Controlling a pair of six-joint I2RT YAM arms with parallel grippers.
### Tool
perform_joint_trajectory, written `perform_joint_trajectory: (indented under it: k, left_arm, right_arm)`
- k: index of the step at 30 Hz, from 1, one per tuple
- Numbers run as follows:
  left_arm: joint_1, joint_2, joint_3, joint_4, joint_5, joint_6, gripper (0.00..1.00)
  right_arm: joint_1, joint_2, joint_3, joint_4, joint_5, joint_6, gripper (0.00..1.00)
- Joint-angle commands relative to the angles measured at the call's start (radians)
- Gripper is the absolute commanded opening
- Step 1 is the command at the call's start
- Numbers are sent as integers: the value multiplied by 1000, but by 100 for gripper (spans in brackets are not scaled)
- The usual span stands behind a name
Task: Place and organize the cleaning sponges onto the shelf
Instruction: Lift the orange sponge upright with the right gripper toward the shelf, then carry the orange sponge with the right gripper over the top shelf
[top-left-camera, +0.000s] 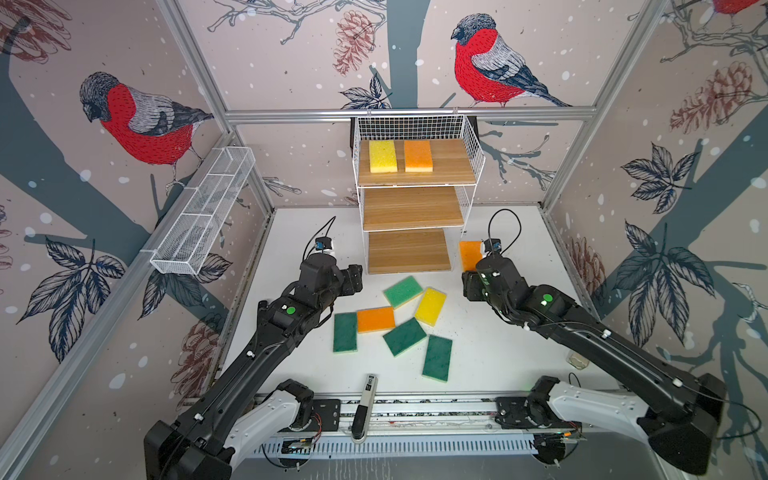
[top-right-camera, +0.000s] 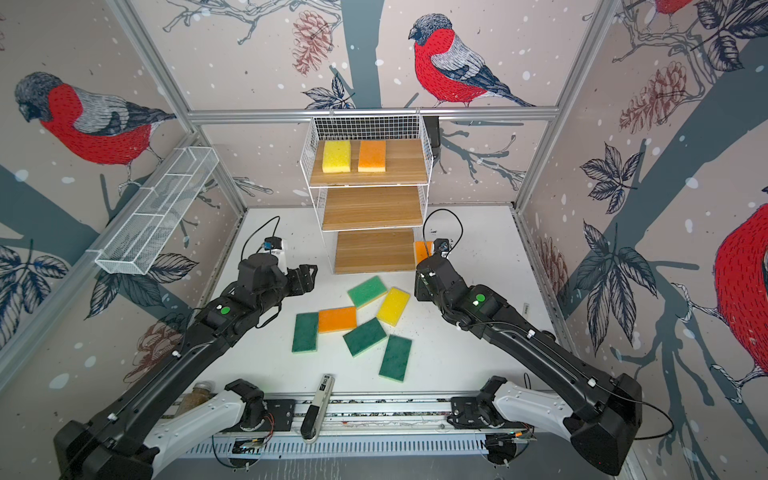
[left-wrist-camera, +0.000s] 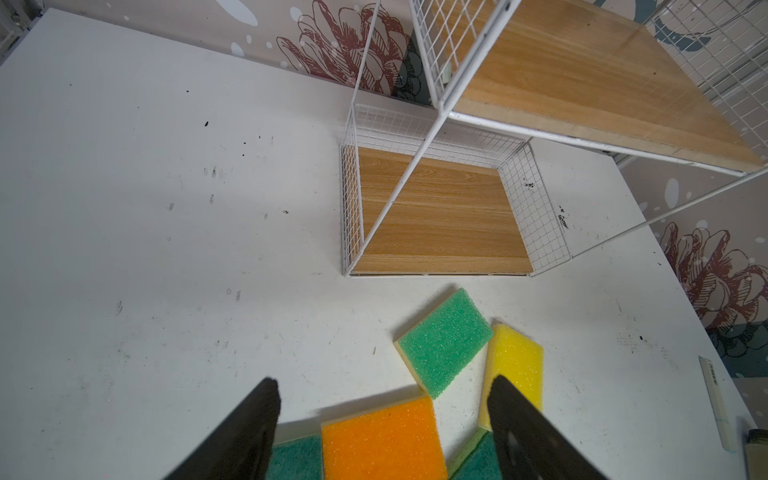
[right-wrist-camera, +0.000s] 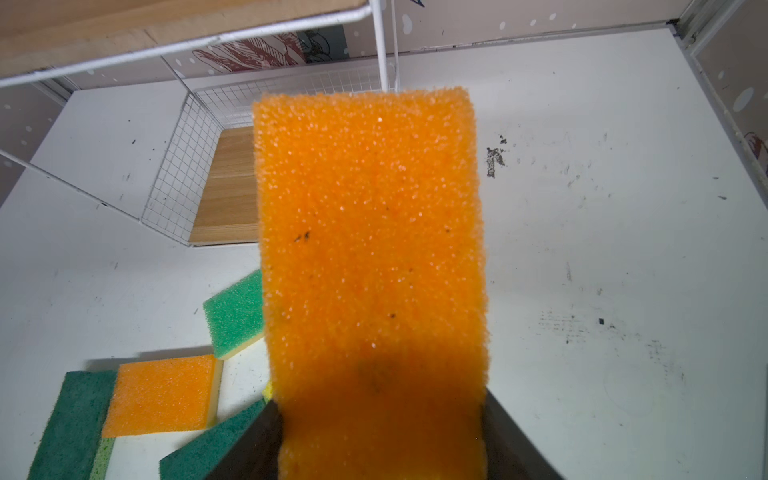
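Right jaws grip an orange sponge (right-wrist-camera: 370, 249); left jaws stand open, touching nothing

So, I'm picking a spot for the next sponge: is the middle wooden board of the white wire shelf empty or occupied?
Empty: the middle wooden board shows only bare wood in both top views.

A white mesh basket (top-left-camera: 204, 212) hangs on the left wall; a black-and-white pen-like tool (top-left-camera: 364, 409) lies at the table's (top-left-camera: 498, 353) front edge

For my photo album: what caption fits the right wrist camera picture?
Right pincer grips an orange sponge near the shelf, other sponges lying on the white table.
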Motion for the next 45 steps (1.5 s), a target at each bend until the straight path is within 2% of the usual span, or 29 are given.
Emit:
perform_joint_trajectory:
  k: [1,7,16,34,45]
  left_arm:
    - [2,0,16,32,-2,28,80]
    - [3,-6,22,24,-17,35,80]
    - [9,-24,43,0,-37,47,80]
    - [26,-20,78,9,-28,72,81]
    - [30,-28,76,26,-10,77,81]
  right_arm:
    - [26,-2,48,-23,51,7,62]
    - [96,21,149,-30,106,-26,61]
    - [145,87,285,-10,142,-110,62]
    - [134,211,514,185,206,-371,66]
    - [20,295,639,285,69,-404,67]
